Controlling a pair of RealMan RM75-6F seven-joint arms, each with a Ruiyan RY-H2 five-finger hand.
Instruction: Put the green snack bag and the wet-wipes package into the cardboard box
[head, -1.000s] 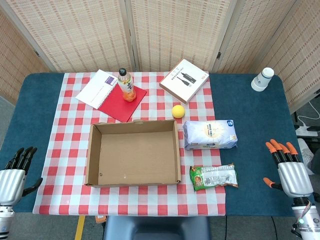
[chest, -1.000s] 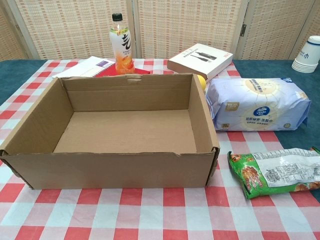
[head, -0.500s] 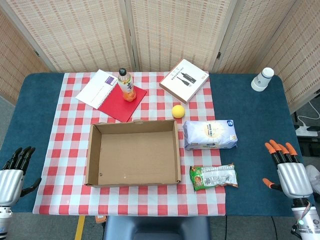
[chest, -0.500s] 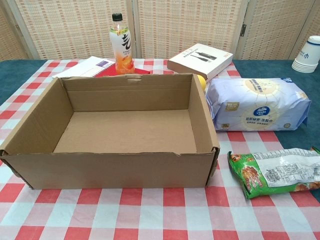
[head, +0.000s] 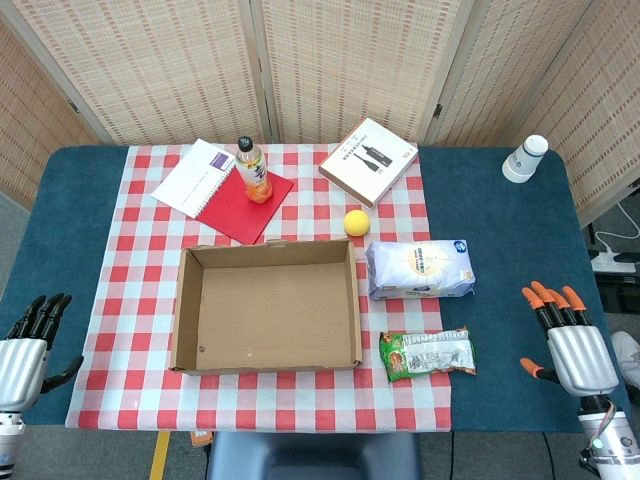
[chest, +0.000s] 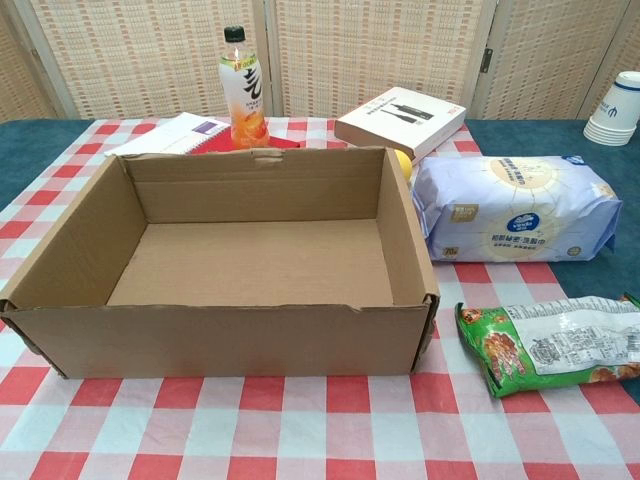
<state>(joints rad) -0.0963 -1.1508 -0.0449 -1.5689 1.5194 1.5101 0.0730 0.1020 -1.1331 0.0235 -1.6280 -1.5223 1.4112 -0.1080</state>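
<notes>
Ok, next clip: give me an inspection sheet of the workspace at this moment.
Surface: table with blue cover, red-checked cloth over its middle.
Job's things: cardboard box open and empty; wet-wipes package and green snack bag lie on the cloth to its right, outside it.
Clutter: drink bottle on a red folder, notebook, white product box, yellow ball, paper cups.
Hands: left hand and right hand open, at the table's near corners, holding nothing.
Cables: white cords on the floor at far right.
Surroundings: woven folding screens behind.
</notes>
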